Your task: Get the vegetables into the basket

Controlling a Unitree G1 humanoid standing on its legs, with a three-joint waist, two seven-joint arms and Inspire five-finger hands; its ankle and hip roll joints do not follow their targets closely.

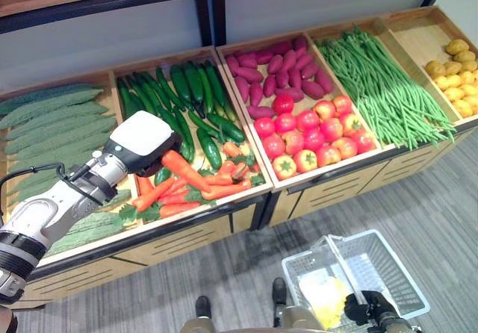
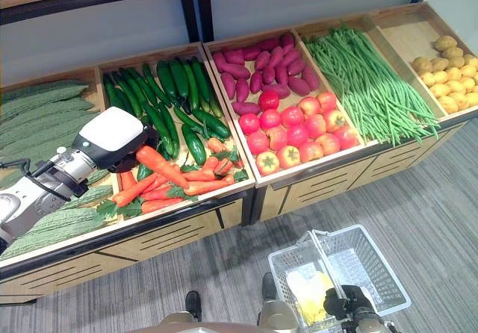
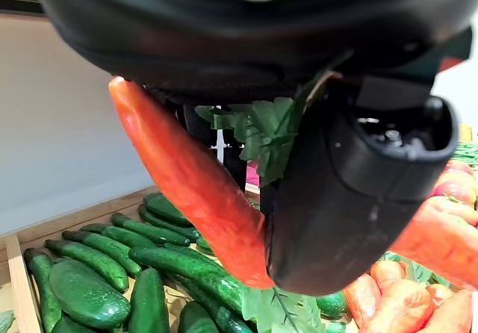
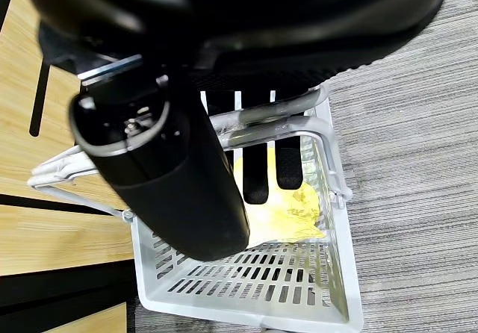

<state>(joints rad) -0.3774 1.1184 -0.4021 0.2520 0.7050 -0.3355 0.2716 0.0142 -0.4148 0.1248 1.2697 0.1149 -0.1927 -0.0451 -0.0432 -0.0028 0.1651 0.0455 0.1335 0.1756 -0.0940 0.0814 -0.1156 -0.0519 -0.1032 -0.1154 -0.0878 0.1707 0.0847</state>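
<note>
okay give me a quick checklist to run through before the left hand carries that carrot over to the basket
1. Carrot held: ok. The left hand has its fingers and thumb curled round it, leafy top tucked against the palm.
2. Carrot clear of the pile: ok, it hangs above the other carrots and the cucumbers.
3. Basket held: ok. The right hand is curled round its handle.
4. Room in the basket: ok, it holds something yellow at one end, the rest bare mesh.
5. Basket under the carrot: not ok. It hangs low over the carpet, well off to the robot's right of the carrot crate.
6. Firmness of the grip: cannot tell.
</note>
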